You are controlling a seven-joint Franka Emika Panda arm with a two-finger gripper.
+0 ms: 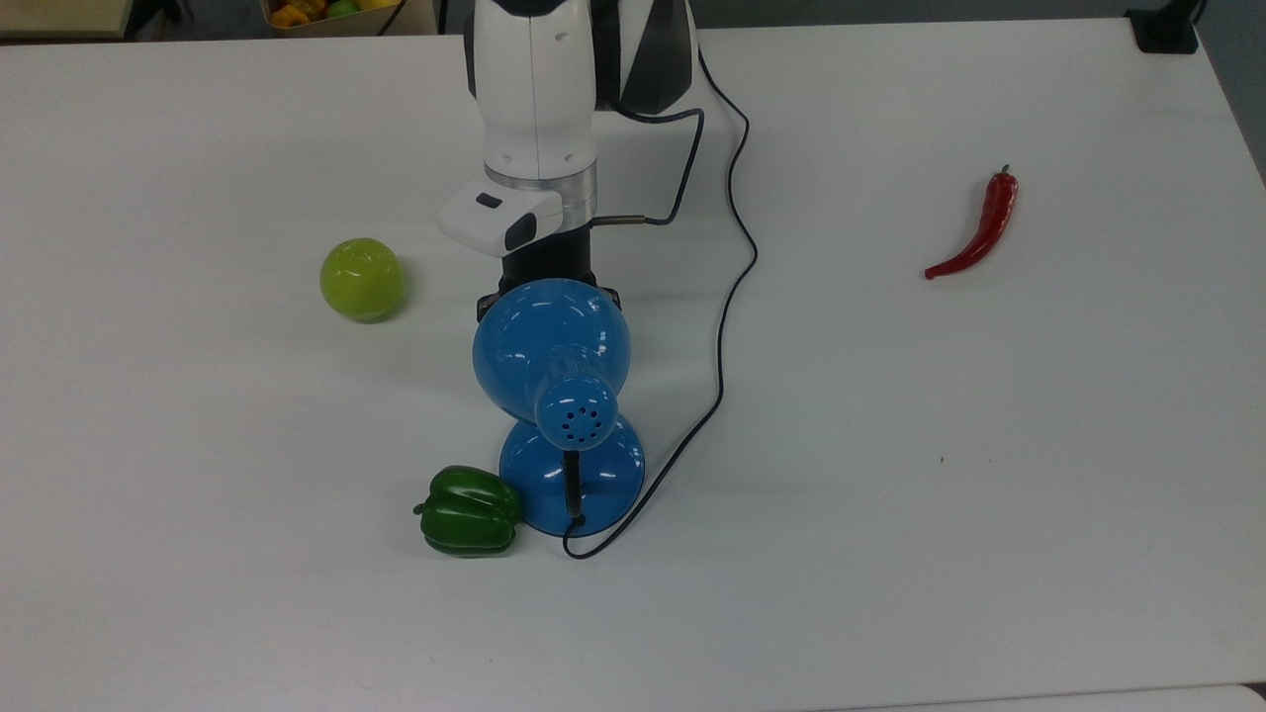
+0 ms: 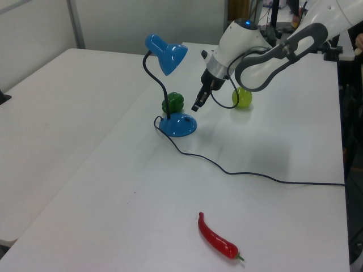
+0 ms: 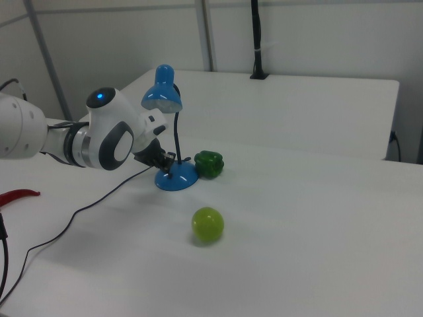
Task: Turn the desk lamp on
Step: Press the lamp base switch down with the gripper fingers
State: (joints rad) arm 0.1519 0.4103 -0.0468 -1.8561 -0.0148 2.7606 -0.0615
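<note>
Top view, left to right. White table (image 1: 198, 593), seen across most of its width. Yellow-green round fruit (image 1: 362, 279) sits alone on the top view's left, well apart from everything else. Green bell pepper (image 1: 469, 524) lies nearer the camera, touching or just beside the left rim of the lamp's base. The desk lamp (image 1: 551, 341) stands at the middle of the table: round blue base (image 1: 603, 475) on the surface, long, curved black neck (image 1: 572, 485) rising from it, glossy dome shade with its vent holes facing up and overhanging the far side of the base. White arm (image 1: 534, 89) comes in from the far edge, its wrist just beyond the shade's far rim. In the left view the gripper (image 2: 197, 105) points down at a slant, under the shade and just above the right part of the base; fingers pressed together into one narrow dark tip, nothing between them. The tip does not touch the base. Right view agrees: tip (image 3: 166, 160) still a little above the base, in front of the neck. Thin black cord (image 1: 732, 297) leaves the base's near side and snakes to the far edge on the top view's right of the arm. Red chilli (image 1: 979, 232) lies far to the right, well apart.
</note>
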